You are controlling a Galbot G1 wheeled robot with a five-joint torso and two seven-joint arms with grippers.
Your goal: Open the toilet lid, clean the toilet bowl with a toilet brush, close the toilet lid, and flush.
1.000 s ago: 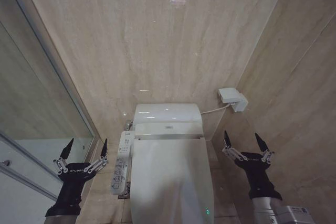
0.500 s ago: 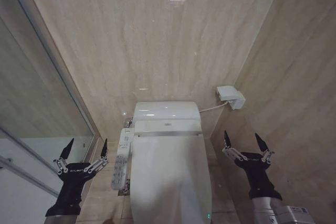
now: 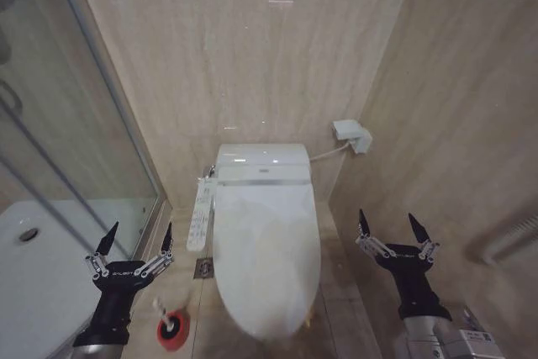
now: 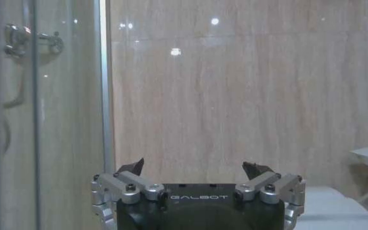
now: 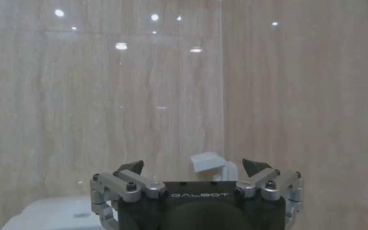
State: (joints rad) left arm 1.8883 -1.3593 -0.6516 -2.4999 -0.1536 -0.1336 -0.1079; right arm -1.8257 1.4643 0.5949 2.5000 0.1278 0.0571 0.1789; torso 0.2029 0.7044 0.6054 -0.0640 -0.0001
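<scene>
Lid [image 3: 266, 245]: we find it down on the toilet, long axis running toward us.
Left claw [image 3: 134, 240]: wide, empty, left of lid.
Right claw [image 3: 388, 228]: wide, empty, right of lid, about equally near.

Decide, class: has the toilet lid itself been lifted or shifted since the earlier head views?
No. The toilet lid lies closed, set as before against the side control panel; the camera has moved.

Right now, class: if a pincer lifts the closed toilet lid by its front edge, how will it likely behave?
The toilet lid looks glossy, so probably slippery to grip. It appears to be one broad rigid shell, likely stiff and swinging up from its rear end rather than flexing. Being large, it may drop shut if released.
</scene>
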